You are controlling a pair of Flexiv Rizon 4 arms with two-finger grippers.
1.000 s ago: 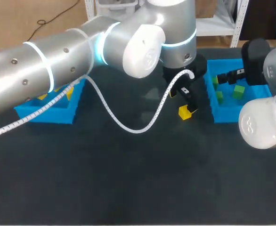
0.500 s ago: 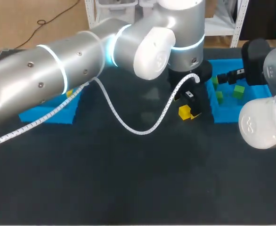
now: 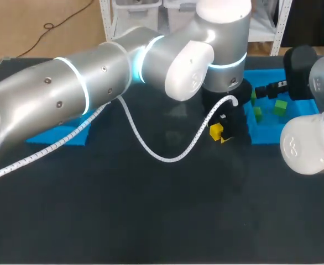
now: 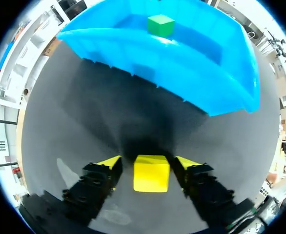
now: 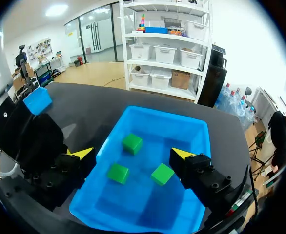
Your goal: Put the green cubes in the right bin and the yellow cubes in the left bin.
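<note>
The left hand (image 4: 148, 165) sat released low on the dark surface (image 4: 84, 112), its fingers straddling the yellow cube (image 4: 152, 174) without quite touching it (the right bin (image 4: 201, 63) lay just ahead), while the right hand (image 5: 133, 154) hung spread above that bin's three green cubes (image 5: 132, 144).

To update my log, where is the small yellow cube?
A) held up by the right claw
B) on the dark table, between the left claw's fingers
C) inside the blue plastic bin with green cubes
B: the small yellow cube lies on the dark table between the fingers of the left claw, outside the blue plastic bin.
</note>
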